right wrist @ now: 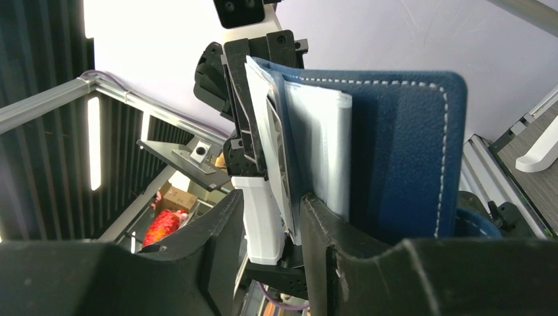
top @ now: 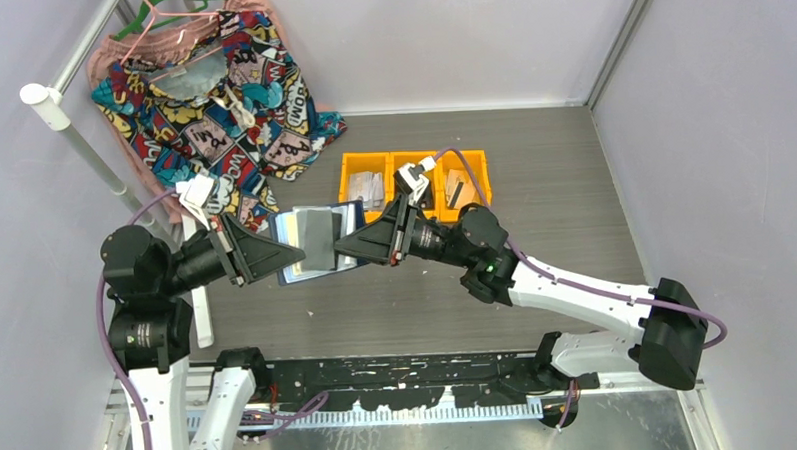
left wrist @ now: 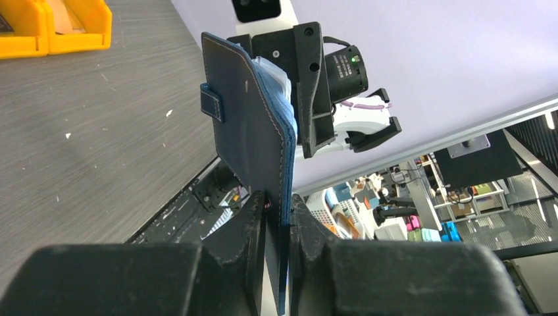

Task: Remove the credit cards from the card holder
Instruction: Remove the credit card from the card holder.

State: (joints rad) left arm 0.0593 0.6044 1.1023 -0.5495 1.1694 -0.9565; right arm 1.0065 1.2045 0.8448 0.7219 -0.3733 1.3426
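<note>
Left pincer (left wrist: 278,214) clamped tight on wallet (left wrist: 253,125) edge, holding it off table (top: 564,209). Right pincer (right wrist: 270,210) jaws parted, cards (right wrist: 270,131) edges between them. Right wrist and top views show cards fanned inside wallet. Top view: yellow bins (top: 413,179) beyond pincers, grey wood-grain surface, pale walls.

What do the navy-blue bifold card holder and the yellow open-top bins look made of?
Navy-blue bifold card holder: probably leather or imitation leather, matte; pebbled grain and pale edge stitching show. Yellow open-top bins: likely moulded plastic, smooth, slightly glossy, uniform colour.
</note>
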